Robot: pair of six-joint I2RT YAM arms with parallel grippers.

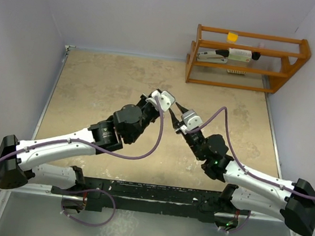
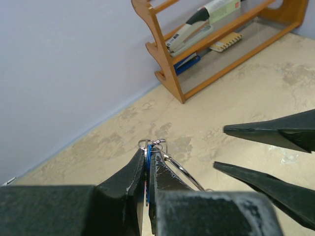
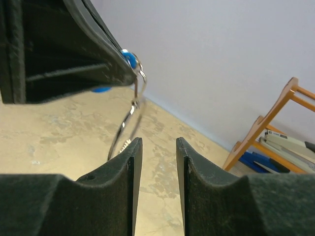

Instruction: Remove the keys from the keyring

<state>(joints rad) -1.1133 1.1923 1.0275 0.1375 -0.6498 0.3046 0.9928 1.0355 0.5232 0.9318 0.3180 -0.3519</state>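
Two claws are seen close together above the surface (image 1: 92,88). The blue key (image 2: 147,169) is pinched by the left claw (image 2: 147,156), w/ the keyring (image 2: 180,170) hung beside it. The right claw (image 3: 158,146) is spread, just by the ring, nothing gripped. Step: ring to be caught. Next, the thin wire must be nipped exactly & slid off.

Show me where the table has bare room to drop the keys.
Widest bare patch: far left of the table, between left wall and wooden rack. Smaller one between left arm and right arm. Crowded mid-table, where left gripper meets right gripper.
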